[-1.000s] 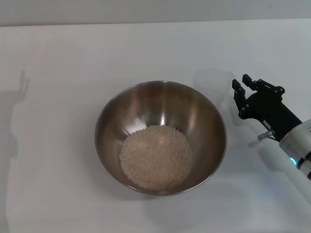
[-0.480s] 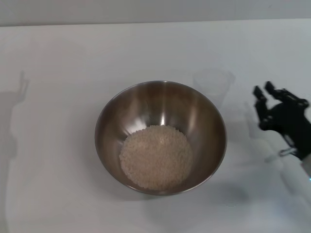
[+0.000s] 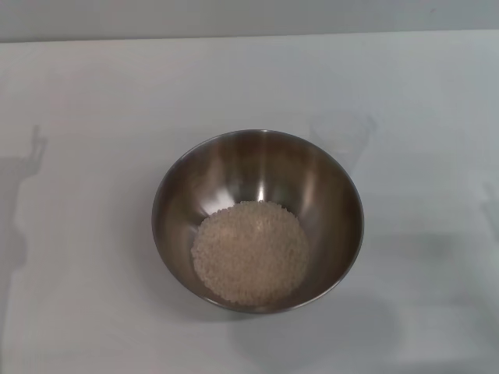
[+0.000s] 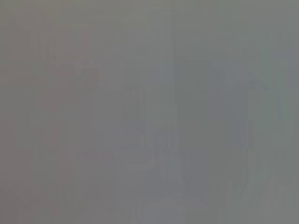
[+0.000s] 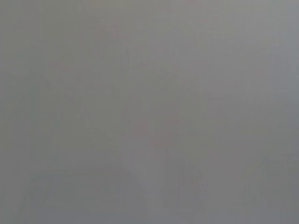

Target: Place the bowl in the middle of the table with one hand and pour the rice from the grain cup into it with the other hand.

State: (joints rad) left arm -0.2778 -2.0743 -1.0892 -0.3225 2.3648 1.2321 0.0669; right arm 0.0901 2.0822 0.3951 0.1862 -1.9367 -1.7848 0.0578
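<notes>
The bowl (image 3: pixel 258 220) sits upright near the middle of the white surface (image 3: pixel 93 101), and the rice (image 3: pixel 250 252) lies in a loose heap on its floor, pressed toward the 6 o'clock side of the inside wall. The grain cup (image 3: pixel 341 134) stands on the surface at about 1 o'clock from the bowl, just beside its rim, a faint clear shape against the white; whether it touches the bowl cannot be told.

A second ago the right gripper, black and with its fingers apart, hung at about 3 o'clock from the bowl, just past the cup. Half a second ago it had slid farther toward the 3 o'clock edge of the head view. It is now gone from that view, so its state cannot be read at this moment. The bowl, the rice and the cup lie just as they did in both earlier pictures.

The left gripper does not show in the head view either. Both wrist views give only an even grey field with no shapes that can be made out, so neither gripper's state can be told from them.
</notes>
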